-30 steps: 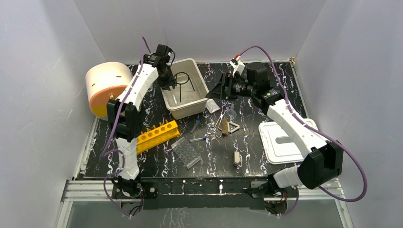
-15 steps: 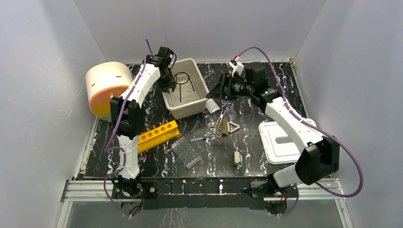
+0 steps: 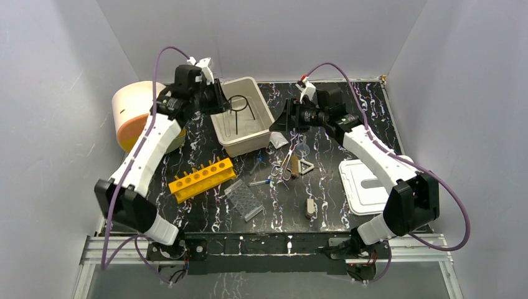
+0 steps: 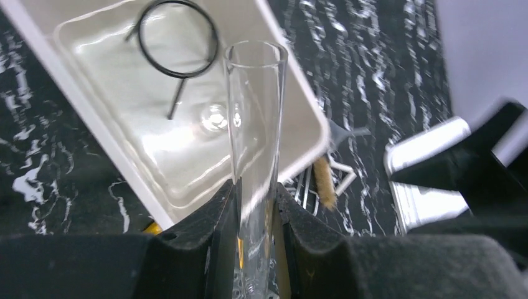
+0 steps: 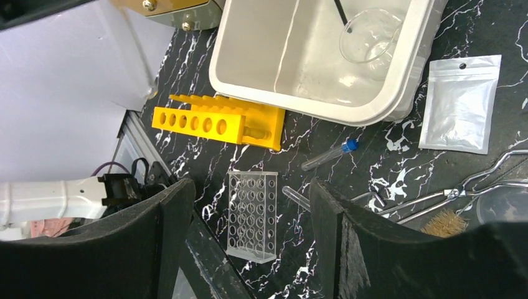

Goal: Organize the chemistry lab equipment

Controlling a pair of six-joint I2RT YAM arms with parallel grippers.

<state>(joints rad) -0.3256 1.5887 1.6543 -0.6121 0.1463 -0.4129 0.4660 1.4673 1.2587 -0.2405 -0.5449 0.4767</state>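
My left gripper is shut on a clear glass tube and holds it above the left side of the beige tub. In the tub lie a black wire ring-stand and a clear round dish. My right gripper is open and empty, raised to the right of the tub. Below it lie a small silvery bag, metal forceps, a pale triangle, another round dish and a blue-tipped tube.
A yellow tube rack and a clear rack lie in front of the tub. A flat white lid is at the right. A small brush lies beside the pale triangle. A cream and orange drum stands at the back left.
My left arm has swung outward to the left and higher, while its gripper stays by the tub's left rim with the tube. My right gripper has shifted slightly down.
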